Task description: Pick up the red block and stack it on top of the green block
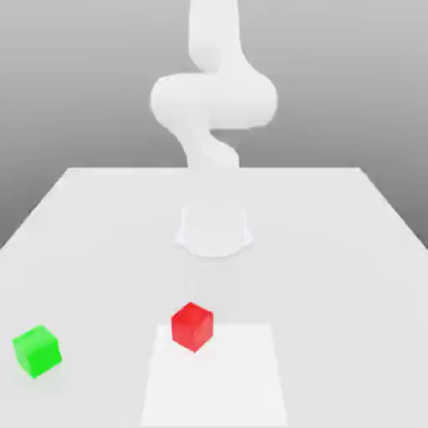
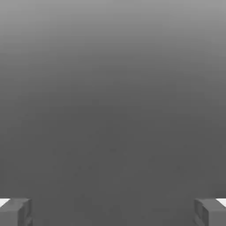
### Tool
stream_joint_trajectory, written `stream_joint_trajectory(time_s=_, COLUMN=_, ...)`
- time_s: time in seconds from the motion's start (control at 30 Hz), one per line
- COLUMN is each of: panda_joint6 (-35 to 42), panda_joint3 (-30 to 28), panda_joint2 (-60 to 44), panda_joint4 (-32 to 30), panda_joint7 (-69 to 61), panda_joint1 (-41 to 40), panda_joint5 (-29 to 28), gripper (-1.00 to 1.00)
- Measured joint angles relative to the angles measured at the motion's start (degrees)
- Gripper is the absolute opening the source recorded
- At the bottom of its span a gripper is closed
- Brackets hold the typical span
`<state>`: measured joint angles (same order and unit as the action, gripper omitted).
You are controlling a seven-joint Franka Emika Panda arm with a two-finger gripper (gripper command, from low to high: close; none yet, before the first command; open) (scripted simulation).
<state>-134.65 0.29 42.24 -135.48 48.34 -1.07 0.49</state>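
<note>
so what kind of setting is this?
Looks like a bare simulated tabletop test scene: a plain white table against a flat grey backdrop, a white arm, and two plain cubes, the red block and the green block.

Red block point(image 1: 192, 325) bright red, green block point(image 1: 37, 350) bright green (both plain)

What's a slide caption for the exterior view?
Red block and green block sit apart on the white table, white arm behind them.
</note>
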Motion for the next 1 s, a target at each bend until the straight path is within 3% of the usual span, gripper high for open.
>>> stream_joint_trajectory(time_s=0.57, panda_joint6=-25.8, panda_joint3=4.3, panda_joint2=-33.9, panda_joint4=-30.1, panda_joint7=24.0, panda_joint1=-8.8, panda_joint5=1.1, gripper=0.00)
stream_joint_trajectory(time_s=0.77, panda_joint6=-38.7, panda_joint3=2.0, panda_joint2=-49.7, panda_joint4=-30.3, panda_joint7=29.0, panda_joint1=-8.1, panda_joint5=-3.1, gripper=0.00)
stream_joint_trajectory(time_s=0.8, panda_joint6=-40.5, panda_joint3=1.3, panda_joint2=-51.8, panda_joint4=-30.1, panda_joint7=29.2, panda_joint1=-7.5, panda_joint5=-3.4, gripper=-1.00)
stream_joint_trajectory(time_s=1.0, panda_joint6=-41.4, panda_joint3=1.0, panda_joint2=-52.8, panda_joint4=-29.9, panda_joint7=29.3, panda_joint1=-7.2, panda_joint5=-3.5, gripper=-1.00)
